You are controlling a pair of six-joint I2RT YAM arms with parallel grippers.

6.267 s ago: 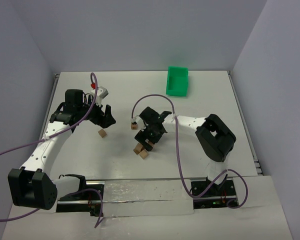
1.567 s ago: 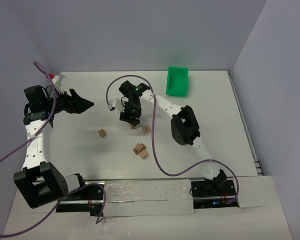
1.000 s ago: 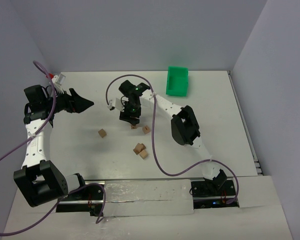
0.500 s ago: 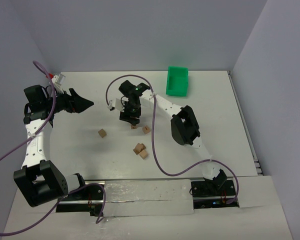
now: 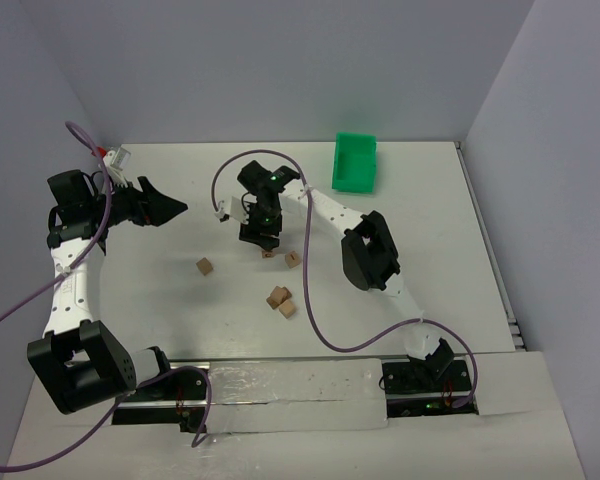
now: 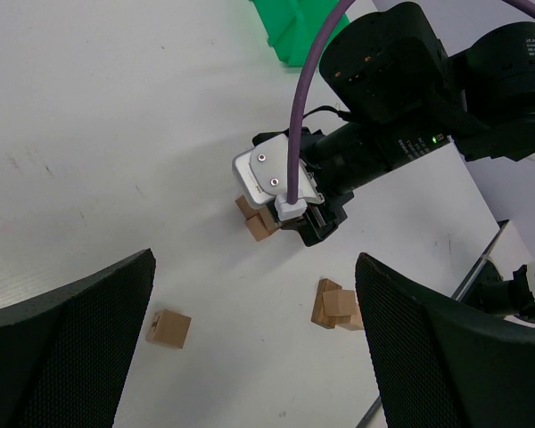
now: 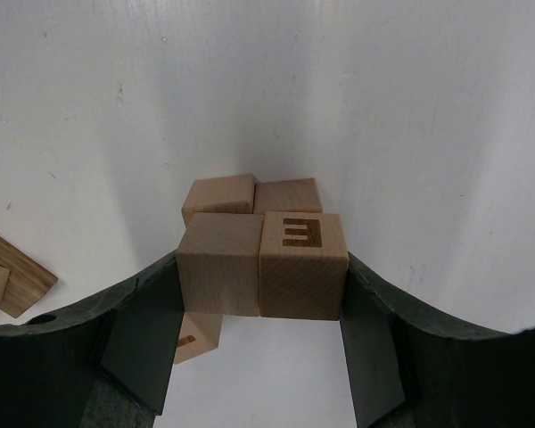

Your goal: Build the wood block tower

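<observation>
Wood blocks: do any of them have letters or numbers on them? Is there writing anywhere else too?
"E": dark mark on the right-hand wood block of the front pair, right wrist view.
Small dark mark on the block below them: mostly hidden, unreadable.
Dark speck on a loose block, top view: too small to read.
Green bin: no writing seen.

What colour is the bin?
The bin is bright green, plain with no pattern. It shows best in the top view.
</observation>
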